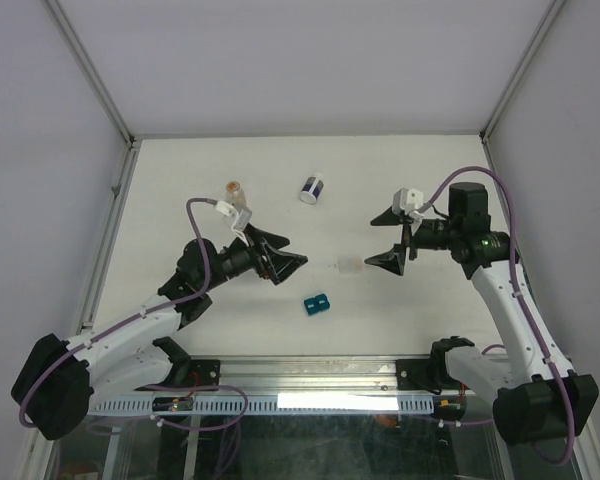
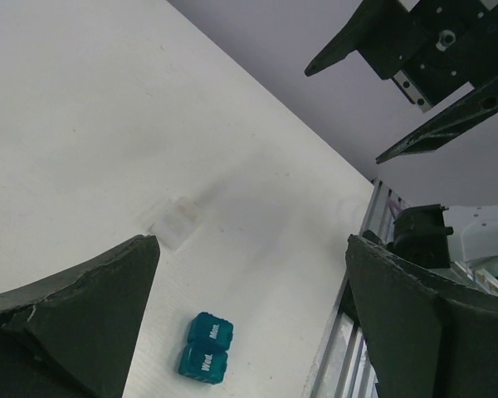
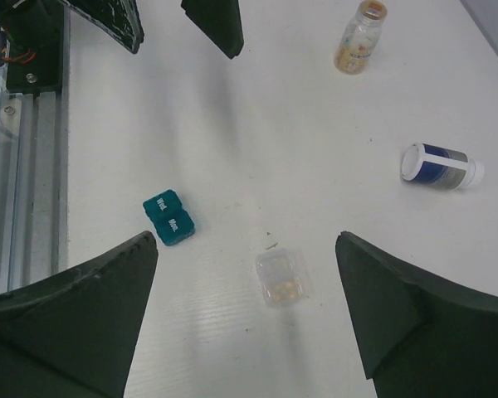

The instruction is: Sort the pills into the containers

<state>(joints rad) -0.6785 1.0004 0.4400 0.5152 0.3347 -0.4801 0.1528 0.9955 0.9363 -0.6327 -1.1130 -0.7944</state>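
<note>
Left fingers (image 2: 83,323) and right fingers (image 3: 66,323) both spread wide — empty; the container lies between, holding pills (image 3: 284,288)

Your table (image 1: 180,170), front to back.
The container (image 1: 350,266) sits mid-table between the left gripper (image 1: 298,250) and right gripper (image 1: 369,241), pills (image 3: 286,288) in it; the block (image 1: 315,303) lies nearer you, to its left; the jar (image 1: 312,189) lies on its side behind, the bottle (image 1: 236,190) standing left of it.
</note>
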